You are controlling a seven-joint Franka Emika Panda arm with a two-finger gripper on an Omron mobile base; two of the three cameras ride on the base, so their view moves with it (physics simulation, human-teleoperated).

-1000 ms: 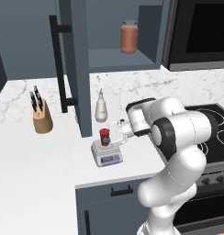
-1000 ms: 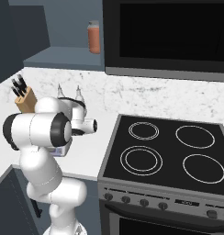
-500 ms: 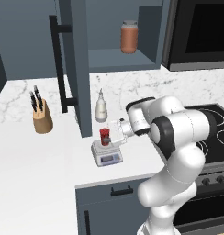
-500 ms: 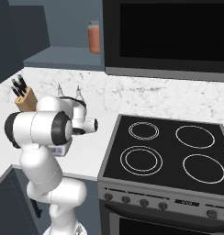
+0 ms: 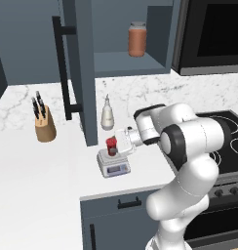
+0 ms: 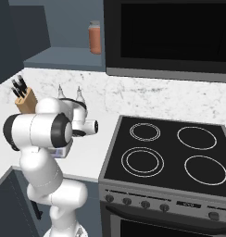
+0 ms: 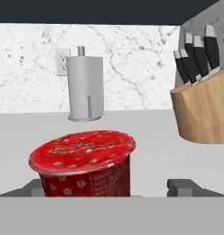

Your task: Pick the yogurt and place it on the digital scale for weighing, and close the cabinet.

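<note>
White marble worktop (image 5: 33,180) runs along the back wall, with a stove (image 6: 170,157) off to the robot's right. So the fingers (image 7: 112,190) are sitting low and level right at the yogurt (image 5: 111,145). From the hand view the red cup (image 7: 84,163) sits just ahead of the two dark tips and a bit toward the left one, with the tips spread wider than the cup, one on each side. I honestly can't tell if either tip is touching it, but they look parted, not clamped.

The yogurt stands upright on the digital scale (image 5: 113,164), right in front of the fingers, and the scale's display faces the front edge of the worktop.

Past the fingers and beyond the cup there's a paper towel roll (image 7: 85,87) against the marble backsplash, plus a wall outlet (image 7: 62,62) just beside it. Off to the far side of the fingers is a wooden knife block (image 5: 44,123) with dark handles sticking up.

Above the fingers, the cabinet (image 5: 84,68) hangs open, door swung out with its long black handle (image 5: 62,68) showing, and an orange-brown jar (image 5: 137,39) stands on the shelf inside. A white bottle (image 5: 107,114) stands just behind the scale.
</note>
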